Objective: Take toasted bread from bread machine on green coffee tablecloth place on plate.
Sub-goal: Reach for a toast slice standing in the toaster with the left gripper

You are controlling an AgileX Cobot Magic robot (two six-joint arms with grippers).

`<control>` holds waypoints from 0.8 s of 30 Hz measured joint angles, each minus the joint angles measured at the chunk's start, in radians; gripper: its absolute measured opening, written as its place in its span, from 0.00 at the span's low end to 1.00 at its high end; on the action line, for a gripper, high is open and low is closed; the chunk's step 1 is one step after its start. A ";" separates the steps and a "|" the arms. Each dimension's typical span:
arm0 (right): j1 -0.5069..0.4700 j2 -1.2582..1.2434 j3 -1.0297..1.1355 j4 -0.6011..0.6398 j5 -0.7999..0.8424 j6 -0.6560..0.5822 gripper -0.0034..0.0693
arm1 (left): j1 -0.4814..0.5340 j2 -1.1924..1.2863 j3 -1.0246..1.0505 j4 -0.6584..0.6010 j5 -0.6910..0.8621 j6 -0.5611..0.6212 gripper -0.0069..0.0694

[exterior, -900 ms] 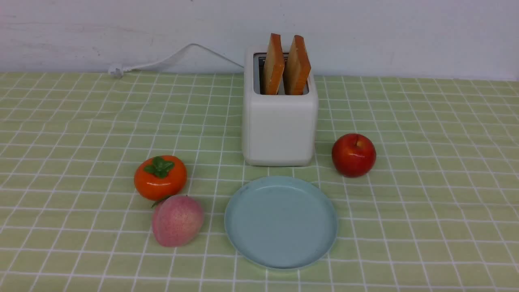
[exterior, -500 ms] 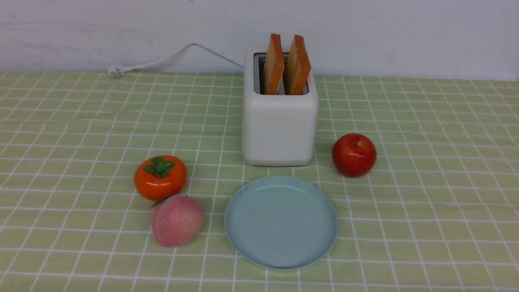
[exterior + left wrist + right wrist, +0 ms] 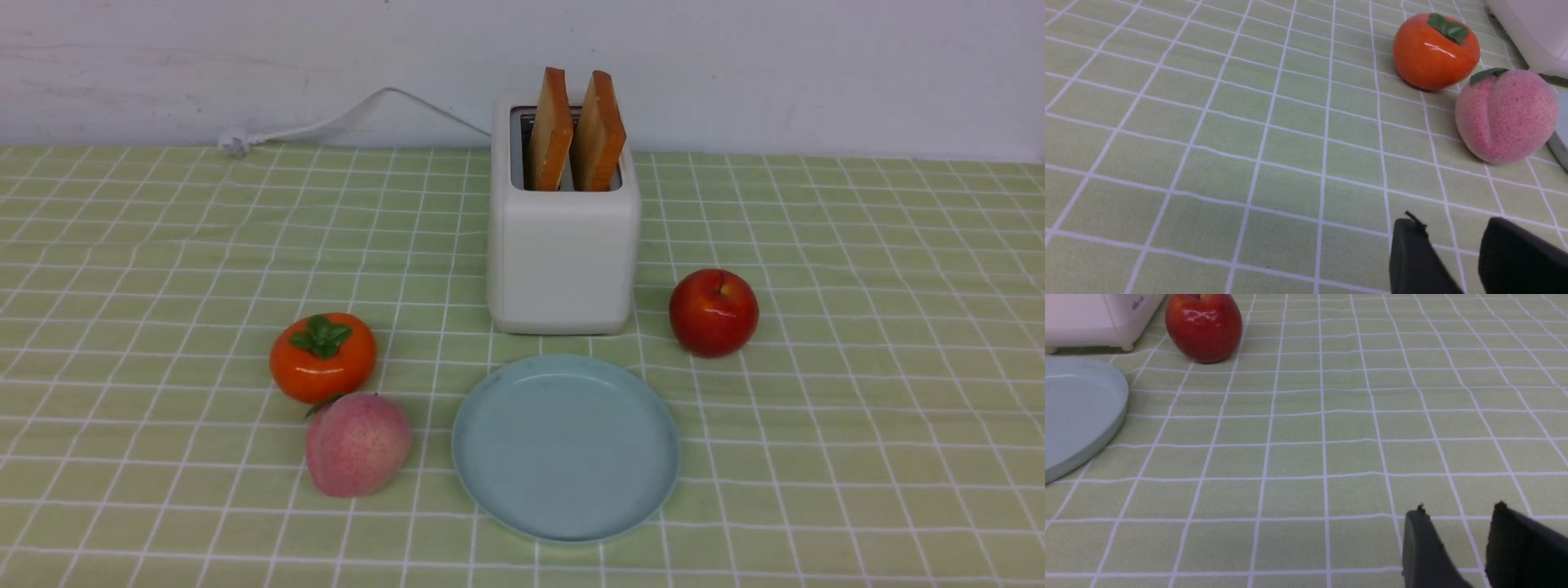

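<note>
The left gripper (image 3: 1453, 228) has its two black jaws partly apart, with only cloth showing between them. The right gripper (image 3: 1458, 514) stands the same way and holds nothing. Both sit low over the light yellow-green tablecloth (image 3: 857, 408) with its white grid. The left is near a pink foam peach (image 3: 357, 445) and a glossy orange persimmon (image 3: 323, 358), while the right is well apart from a shiny red apple (image 3: 713, 313). The round light blue plate (image 3: 566, 449) lies empty. Just behind it, the white boxy toaster (image 3: 563, 269) holds two thick toasted bread slices (image 3: 549, 131) upright in its slots. Neither arm shows in the front view, where nothing has moved since the earlier frames.
</note>
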 joint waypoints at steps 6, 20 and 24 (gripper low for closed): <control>0.000 0.000 0.000 0.000 0.000 0.000 0.38 | 0.000 0.000 0.000 -0.036 -0.093 -0.004 0.40; 0.000 0.000 0.000 0.000 0.000 0.000 0.38 | 0.000 0.000 0.000 -0.362 -0.488 -0.089 0.40; 0.000 0.000 0.000 0.000 0.000 0.000 0.38 | 0.000 0.000 0.000 -0.443 -0.468 -0.170 0.40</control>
